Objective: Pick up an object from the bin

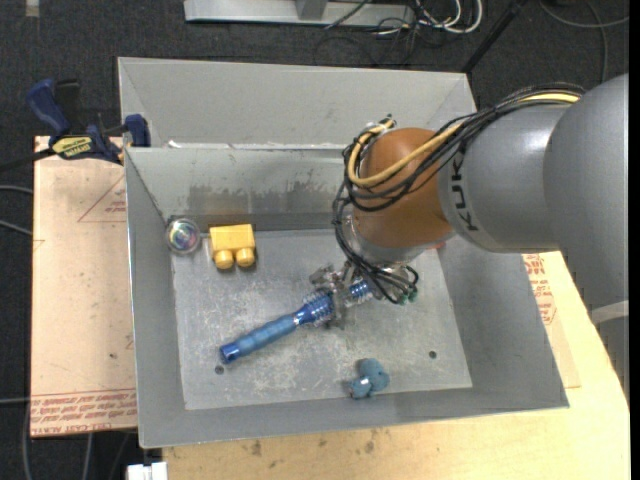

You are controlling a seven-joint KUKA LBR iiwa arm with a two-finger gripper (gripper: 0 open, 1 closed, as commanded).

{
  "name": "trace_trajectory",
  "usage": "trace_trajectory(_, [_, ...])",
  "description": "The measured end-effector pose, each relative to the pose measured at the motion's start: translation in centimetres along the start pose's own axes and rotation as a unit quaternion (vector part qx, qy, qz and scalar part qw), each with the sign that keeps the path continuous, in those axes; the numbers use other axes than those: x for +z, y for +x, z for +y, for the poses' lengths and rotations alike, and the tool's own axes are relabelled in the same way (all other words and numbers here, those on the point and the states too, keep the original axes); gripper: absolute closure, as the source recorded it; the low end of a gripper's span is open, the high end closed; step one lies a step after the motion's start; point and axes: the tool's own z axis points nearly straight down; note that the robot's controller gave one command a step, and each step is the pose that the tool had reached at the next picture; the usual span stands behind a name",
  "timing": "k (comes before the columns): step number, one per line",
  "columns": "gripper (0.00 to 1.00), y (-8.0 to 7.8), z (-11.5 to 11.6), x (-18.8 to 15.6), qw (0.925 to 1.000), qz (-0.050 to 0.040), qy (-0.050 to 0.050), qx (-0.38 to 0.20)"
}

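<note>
The blue stick [272, 332] lies slantwise in the middle of the bin [155, 308], its ribbed upper end at the gripper [338, 296], perhaps touching it; spread or closed, I cannot tell. The arm [520, 168] reads "KU", the rest hidden. A yellow block [232, 246] and ball [183, 235] lie back-left.

Ball [183, 235] sitting left of block [232, 245] at the bin's [250, 183] back wall, rod [270, 334] lying slantwise mid-floor, lump [367, 378] resting near the front.

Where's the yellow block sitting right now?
In the camera view the yellow block lies back left in the bin, near the back wall, just right of the shiny ball and well left of the gripper.
</note>
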Motion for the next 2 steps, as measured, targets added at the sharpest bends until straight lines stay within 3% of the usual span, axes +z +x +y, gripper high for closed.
trace_trajectory(1, [1.0,-0.3,0.0,-7.4,1.0,-0.004,0.002,0.001])
trace_trajectory(2, [1.0,-0.4,0.0,-10.7,1.0,-0.0022,0.002,0.002])
